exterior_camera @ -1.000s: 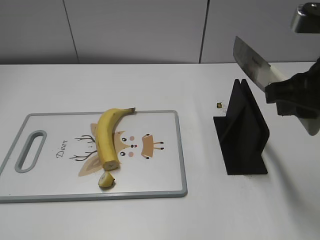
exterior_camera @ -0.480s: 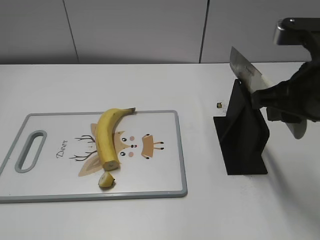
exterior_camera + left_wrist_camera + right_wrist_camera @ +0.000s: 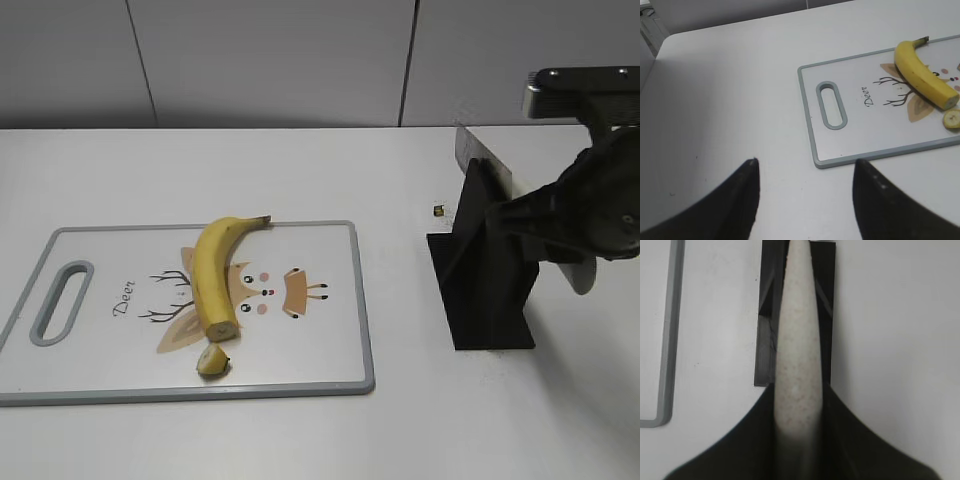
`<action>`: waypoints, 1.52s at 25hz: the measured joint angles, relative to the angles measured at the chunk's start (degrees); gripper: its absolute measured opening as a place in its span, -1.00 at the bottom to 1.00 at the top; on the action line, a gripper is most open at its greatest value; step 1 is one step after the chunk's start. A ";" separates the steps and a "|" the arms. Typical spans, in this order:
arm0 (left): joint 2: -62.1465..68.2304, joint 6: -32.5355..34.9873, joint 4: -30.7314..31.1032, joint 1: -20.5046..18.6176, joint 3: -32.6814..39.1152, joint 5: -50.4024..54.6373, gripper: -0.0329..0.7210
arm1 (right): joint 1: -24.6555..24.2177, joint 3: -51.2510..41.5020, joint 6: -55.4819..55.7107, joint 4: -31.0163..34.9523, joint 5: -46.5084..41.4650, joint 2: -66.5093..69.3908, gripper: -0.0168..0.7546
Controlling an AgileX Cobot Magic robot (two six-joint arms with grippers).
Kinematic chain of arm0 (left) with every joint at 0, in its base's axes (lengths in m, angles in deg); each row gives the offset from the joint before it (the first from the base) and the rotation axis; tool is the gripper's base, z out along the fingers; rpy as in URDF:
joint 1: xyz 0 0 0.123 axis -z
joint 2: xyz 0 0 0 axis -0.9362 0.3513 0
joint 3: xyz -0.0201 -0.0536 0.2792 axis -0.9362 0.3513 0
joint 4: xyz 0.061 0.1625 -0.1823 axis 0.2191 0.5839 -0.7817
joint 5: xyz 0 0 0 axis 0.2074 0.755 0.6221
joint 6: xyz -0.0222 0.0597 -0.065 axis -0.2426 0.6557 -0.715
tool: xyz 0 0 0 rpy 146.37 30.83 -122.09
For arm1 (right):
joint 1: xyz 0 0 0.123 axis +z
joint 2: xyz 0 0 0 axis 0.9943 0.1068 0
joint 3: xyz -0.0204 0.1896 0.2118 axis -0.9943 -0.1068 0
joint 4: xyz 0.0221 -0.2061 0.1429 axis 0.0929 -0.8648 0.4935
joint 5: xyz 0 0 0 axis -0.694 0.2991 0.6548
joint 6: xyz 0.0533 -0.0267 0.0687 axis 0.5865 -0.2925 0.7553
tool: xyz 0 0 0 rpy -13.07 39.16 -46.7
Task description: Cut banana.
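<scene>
The yellow banana (image 3: 213,275) lies on the cutting board (image 3: 330,340), its near end cut flat, with a small cut slice (image 3: 211,360) beside it. Both show in the left wrist view, the banana (image 3: 922,77) and the slice (image 3: 952,119). My right gripper (image 3: 560,225) is shut on the knife's pale handle (image 3: 799,365). The knife blade (image 3: 482,158) is lowered into the slot of the black knife stand (image 3: 485,275). My left gripper (image 3: 805,165) is open and empty, over bare table left of the board.
The board has a grey rim and a handle slot (image 3: 60,300) at its left end. A tiny dark scrap (image 3: 438,211) lies on the table left of the stand. A grey wall runs behind the table.
My right gripper has lowered the knife from a raised tilt above the stand down into the stand's slot. The banana, slice and board have not moved.
</scene>
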 joint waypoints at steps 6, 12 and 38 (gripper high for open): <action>0.00 0.00 0.05 0.00 0.00 0.00 0.56 | 0.00 0.00 0.11 -0.06 0.51 3.19 -0.54; 0.00 0.00 0.15 0.00 0.00 -0.04 0.55 | 0.00 0.05 0.17 0.31 0.61 3.43 -0.48; 0.00 0.00 0.15 0.00 0.00 -0.04 0.55 | 0.00 -1.04 -38.84 14.51 -10.09 -28.00 0.55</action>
